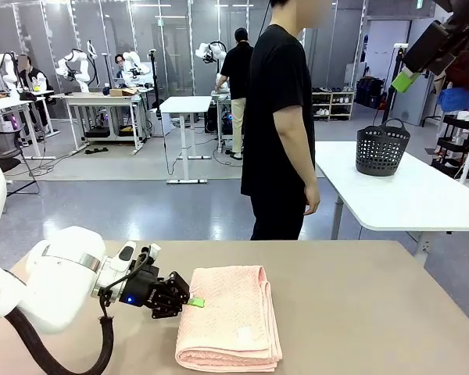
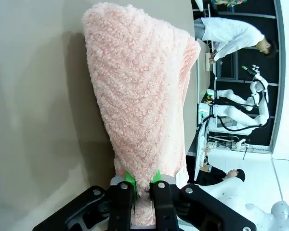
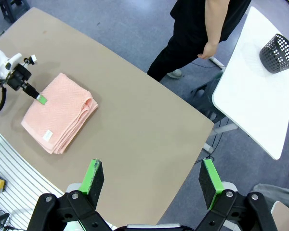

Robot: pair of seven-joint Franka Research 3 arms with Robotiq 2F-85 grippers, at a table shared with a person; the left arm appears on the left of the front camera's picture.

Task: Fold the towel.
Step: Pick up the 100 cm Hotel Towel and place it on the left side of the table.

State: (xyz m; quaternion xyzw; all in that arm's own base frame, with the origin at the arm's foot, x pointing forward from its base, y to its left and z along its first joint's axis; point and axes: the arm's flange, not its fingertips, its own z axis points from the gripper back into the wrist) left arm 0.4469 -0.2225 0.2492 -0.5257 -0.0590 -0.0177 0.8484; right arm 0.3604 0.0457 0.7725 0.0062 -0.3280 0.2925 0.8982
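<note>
Salmon-pink herringbone towel (image 1: 230, 316), white tag (image 1: 243, 333)

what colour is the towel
Light salmon pink towel, herringbone weave; clearest in the left wrist view.

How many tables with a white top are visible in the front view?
4 at least: one with a dark basket at the right, one small in the middle behind, two at the far left. Others may be hidden behind the person.

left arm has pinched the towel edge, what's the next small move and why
Probably pull that edge slightly toward the left arm to adjust the folded towel, then let go. The left end effector is shut on the left edge of the pink towel, which lies flat, already folded, on the table.
</note>
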